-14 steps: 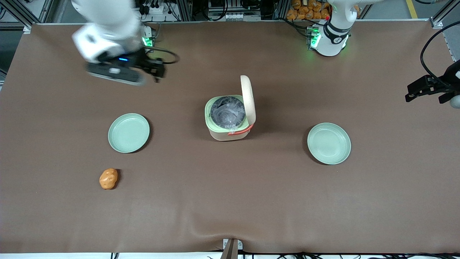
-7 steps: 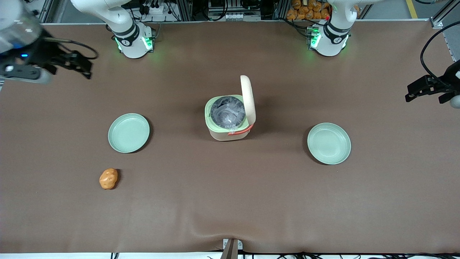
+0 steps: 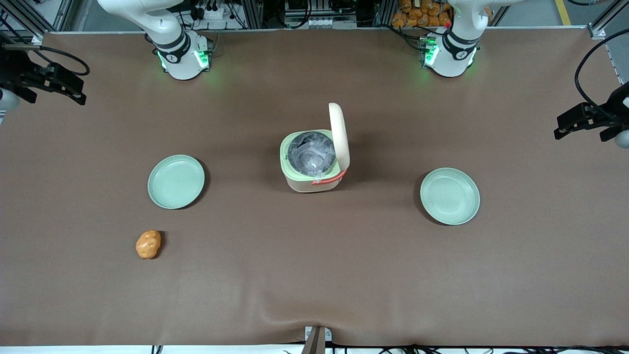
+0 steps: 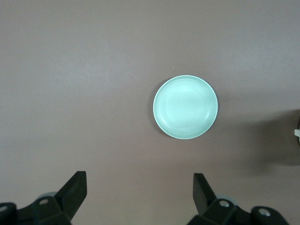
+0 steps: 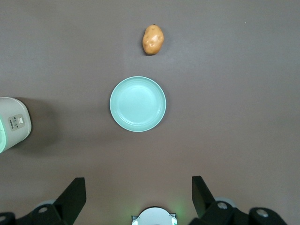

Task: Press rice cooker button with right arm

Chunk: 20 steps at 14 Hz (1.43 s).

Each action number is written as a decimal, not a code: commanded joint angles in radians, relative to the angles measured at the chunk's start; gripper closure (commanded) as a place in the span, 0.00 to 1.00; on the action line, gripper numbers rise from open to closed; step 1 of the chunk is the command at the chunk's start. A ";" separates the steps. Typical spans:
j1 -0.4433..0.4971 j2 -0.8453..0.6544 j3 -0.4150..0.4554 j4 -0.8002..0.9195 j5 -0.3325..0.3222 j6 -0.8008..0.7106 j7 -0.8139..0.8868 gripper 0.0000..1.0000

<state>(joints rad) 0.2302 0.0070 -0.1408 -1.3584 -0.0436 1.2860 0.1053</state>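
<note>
The cream rice cooker [image 3: 311, 167] stands mid-table with its lid [image 3: 340, 135] raised upright and the grey inner pot exposed. Its coral-red handle faces the front camera. The button does not show in the front view. In the right wrist view the rice cooker [image 5: 14, 124] is at the frame's edge, and a small pale rectangle [image 5: 20, 122] marks its cream face; I cannot tell whether that is the button. My right gripper [image 3: 56, 98] hangs open and empty high over the table edge at the working arm's end, far from the cooker; the wrist view shows the gripper [image 5: 138, 183] with its jaws wide apart.
A pale green plate [image 3: 176, 181] lies between the cooker and the working arm's end, with an orange potato [image 3: 148, 244] nearer the front camera. Another green plate [image 3: 450, 195] lies toward the parked arm's end. The working arm's base [image 3: 181, 54] stands at the table's back edge.
The right gripper has swung further out to the edge at the working arm's end. The cooker, plates and potato have not moved.
</note>
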 commanded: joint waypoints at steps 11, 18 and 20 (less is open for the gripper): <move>-0.126 -0.090 0.017 -0.134 0.048 0.055 -0.104 0.00; -0.126 -0.298 0.017 -0.376 0.056 0.180 -0.136 0.00; -0.124 -0.295 0.017 -0.367 0.056 0.187 -0.154 0.00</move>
<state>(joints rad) 0.1252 -0.2283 -0.1370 -1.6610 -0.0029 1.4354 -0.0199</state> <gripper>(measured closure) 0.000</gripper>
